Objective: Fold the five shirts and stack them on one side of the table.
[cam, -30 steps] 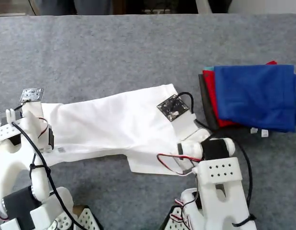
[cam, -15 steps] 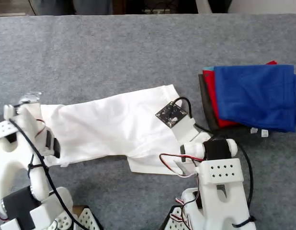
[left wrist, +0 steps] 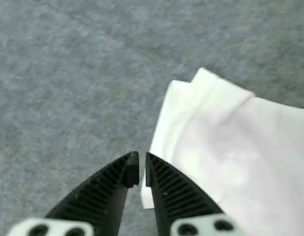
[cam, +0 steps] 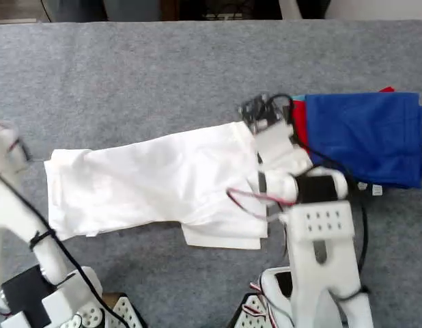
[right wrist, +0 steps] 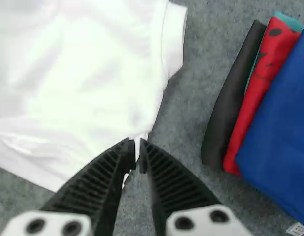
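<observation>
**Table cover** (cam: 163,75): grey felt-like cloth across the whole high view.

**White shirt** (cam: 156,181): a long band partly folded lengthwise, flat on the cloth. It runs from the left of the frame to right of centre, with its right end slightly higher. A lower layer juts out along the bottom edge at lower centre. Its upper right corner lies near the stack but apart from it, with bare grey cloth between them in the right wrist view.

**Stack of folded shirts**: right side of the frame, middle height.
- The blue shirt (cam: 364,137) is on top.
- The red shirt (cam: 300,116) shows as a strip along the stack's left edge.
- A teal shirt (right wrist: 285,18) shows as a thin sliver.
- The black shirt (right wrist: 230,93) is outermost on the side facing the white shirt.

**Right arm** (cam: 320,239): white, rising from the bottom edge at right of centre. Its wrist lies over the white shirt's right end, between that shirt and the stack.

**Left arm** (cam: 13,212): white, along the left edge, just beyond the white shirt's left end.

**Right gripper** (right wrist: 137,142): black ribbed fingers drawn together with a hairline gap, holding nothing. It is above the edge of the white shirt, near the stack.

**Left gripper** (left wrist: 139,160): black ribbed fingers likewise nearly touching, gripping nothing. It is over grey cloth just beside the folded corner of the white shirt.

**Tags** (cam: 369,188): two small white labels at the stack's lower edge.
</observation>
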Controlling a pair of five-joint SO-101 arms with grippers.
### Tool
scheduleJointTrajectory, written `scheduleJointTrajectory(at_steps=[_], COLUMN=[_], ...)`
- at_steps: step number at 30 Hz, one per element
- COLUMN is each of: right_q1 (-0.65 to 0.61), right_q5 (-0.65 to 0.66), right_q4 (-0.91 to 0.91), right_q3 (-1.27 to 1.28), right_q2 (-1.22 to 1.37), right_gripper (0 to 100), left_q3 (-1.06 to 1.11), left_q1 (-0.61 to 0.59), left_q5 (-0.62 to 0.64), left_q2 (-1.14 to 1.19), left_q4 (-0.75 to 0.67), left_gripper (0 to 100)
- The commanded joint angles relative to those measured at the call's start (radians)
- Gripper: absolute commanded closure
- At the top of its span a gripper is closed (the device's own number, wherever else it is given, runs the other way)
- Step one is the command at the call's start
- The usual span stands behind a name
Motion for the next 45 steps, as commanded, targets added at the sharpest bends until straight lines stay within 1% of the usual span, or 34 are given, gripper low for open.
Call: scheduleJointTrajectory(at_steps=[1, 3, 7, 11, 14, 16, 18, 20, 22, 27, 30, 38, 45], right_q1=[-0.017, -0.017, -0.014, -0.012, -0.011, -0.005, -0.006, -0.038, -0.066, -0.1, -0.095, -0.1, -0.094], right_q5=[-0.066, -0.103, -0.141, -0.146, -0.146, -0.146, -0.146, -0.146, -0.146, -0.146, -0.146, -0.146, -0.147], right_q4=[-0.071, -0.083, -0.081, -0.081, -0.081, -0.078, -0.063, -0.06, -0.06, -0.12, -0.181, -0.227, -0.221], right_q3=[-0.163, -0.249, -0.41, -0.527, -0.604, -0.638, -0.654, -0.662, -0.676, -0.71, -0.705, -0.763, -0.889], right_q2=[0.219, 0.357, 0.607, 0.803, 0.905, 0.941, 0.954, 0.955, 0.96, 0.96, 0.967, 1.161, 1.311], right_gripper=[98.4, 98.4, 98.4, 98.4, 98.4, 98.4, 98.4, 98.4, 98.4, 98.4, 98.4, 98.4, 98.5], left_q3=[0.016, 0.081, 0.194, 0.263, 0.239, 0.177, 0.07, -0.047, -0.145, -0.302, -0.369, -0.572, -0.604], left_q1=[0.156, 0.217, 0.311, 0.331, 0.323, 0.321, 0.321, 0.302, 0.272, 0.236, 0.217, 0.154, 0.168], left_q5=[0.097, 0.101, 0.101, 0.103, 0.103, 0.101, 0.106, 0.143, 0.16, 0.157, 0.115, 0.109, 0.107], left_q2=[-0.005, -0.005, -0.005, 0.035, 0.147, 0.241, 0.316, 0.388, 0.456, 0.609, 0.69, 0.832, 0.925], left_q4=[-0.146, -0.239, -0.362, -0.479, -0.516, -0.479, -0.359, -0.258, -0.212, -0.207, -0.21, -0.209, -0.176], left_gripper=[97, 97, 97, 97, 97, 97, 97, 97, 97, 97, 97, 97, 97])
